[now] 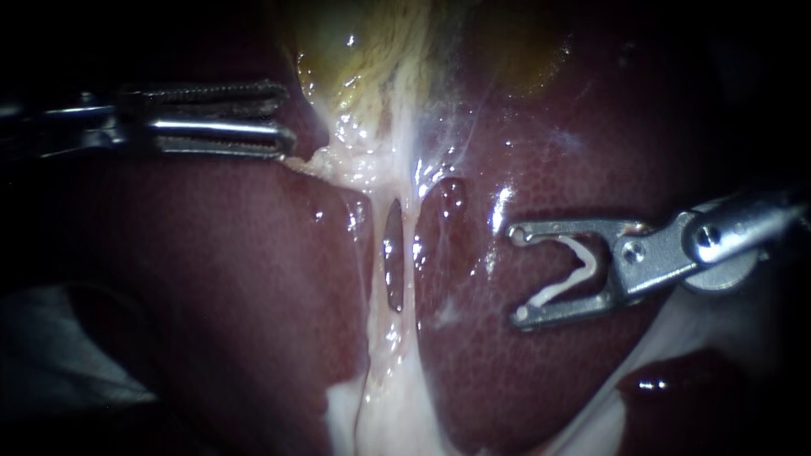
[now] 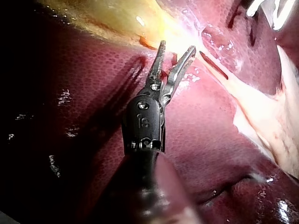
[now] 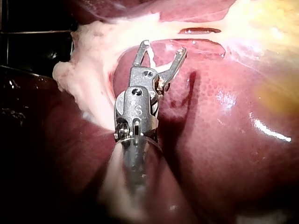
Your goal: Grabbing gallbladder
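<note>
the gallbladder (image 1: 363,51) lay at the far side, in the middle, yellow and shiny. the dark red liver (image 1: 211,295) was all around it and filled the near side. from the gallbladder's near end, pale stringy tissue (image 1: 404,211) ran toward the near side between two humps of liver, with a small dark gap in it.

the left instrument (image 1: 285,122) came in from the left. its jaws were a little apart and had nothing in them. their tips were just left of the gallbladder's near end, close to the pale tissue, but i could not tell if they touched it. in the left wrist view the left instrument (image 2: 176,47) showed the same gap, with the yellow gallbladder (image 2: 103,18) just ahead of the tips.

the right instrument (image 1: 517,274) came in from the right, over the liver, well apart from the gallbladder. its jaws stood wide and held a small white clip (image 1: 587,262) between them, one leg on each jaw. in the right wrist view the right instrument (image 3: 163,46) pointed at the pale tissue (image 3: 93,60).
</note>
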`<state>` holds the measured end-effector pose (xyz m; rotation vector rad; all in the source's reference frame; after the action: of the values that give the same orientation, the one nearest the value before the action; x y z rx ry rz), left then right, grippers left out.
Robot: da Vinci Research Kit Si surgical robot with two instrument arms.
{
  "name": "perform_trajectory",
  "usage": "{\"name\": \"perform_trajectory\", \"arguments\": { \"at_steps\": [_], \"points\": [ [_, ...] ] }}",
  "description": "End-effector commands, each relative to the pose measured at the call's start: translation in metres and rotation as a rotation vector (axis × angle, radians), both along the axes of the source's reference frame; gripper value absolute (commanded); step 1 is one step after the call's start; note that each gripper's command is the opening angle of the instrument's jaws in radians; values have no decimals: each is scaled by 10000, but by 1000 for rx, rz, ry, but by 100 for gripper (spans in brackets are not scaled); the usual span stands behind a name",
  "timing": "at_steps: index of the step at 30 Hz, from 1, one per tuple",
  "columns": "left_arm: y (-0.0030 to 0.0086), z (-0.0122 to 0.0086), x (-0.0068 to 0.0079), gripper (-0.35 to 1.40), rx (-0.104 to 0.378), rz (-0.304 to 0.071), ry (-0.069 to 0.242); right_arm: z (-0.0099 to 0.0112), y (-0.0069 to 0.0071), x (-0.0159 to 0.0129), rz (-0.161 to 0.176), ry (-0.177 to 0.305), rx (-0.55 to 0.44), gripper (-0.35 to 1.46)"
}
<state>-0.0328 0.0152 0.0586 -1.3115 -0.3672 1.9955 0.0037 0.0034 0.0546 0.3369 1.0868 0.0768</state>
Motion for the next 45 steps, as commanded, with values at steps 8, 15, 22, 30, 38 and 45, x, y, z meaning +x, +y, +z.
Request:
{"name": "perform_trajectory", "arguments": {
  "at_steps": [8,15,22,30,38,45],
  "points": [
    [-12,17,-15,56,-6,0,1,0,0,0,0,0,0,48],
    [-28,46,-31,54,-15,28,17,-1,0,0,0,0,0,48],
    [-34,71,-33,52,6,41,46,-1,-1,0,0,0,0,48],
    [-34,75,-42,44,20,42,45,-1,-1,0,0,0,0,48],
    [-36,80,-44,20,32,45,52,-1,-1,0,0,0,0,48],
    [-34,86,-42,-8,40,50,60,-1,-1,0,0,0,0,48]
  ]
}}
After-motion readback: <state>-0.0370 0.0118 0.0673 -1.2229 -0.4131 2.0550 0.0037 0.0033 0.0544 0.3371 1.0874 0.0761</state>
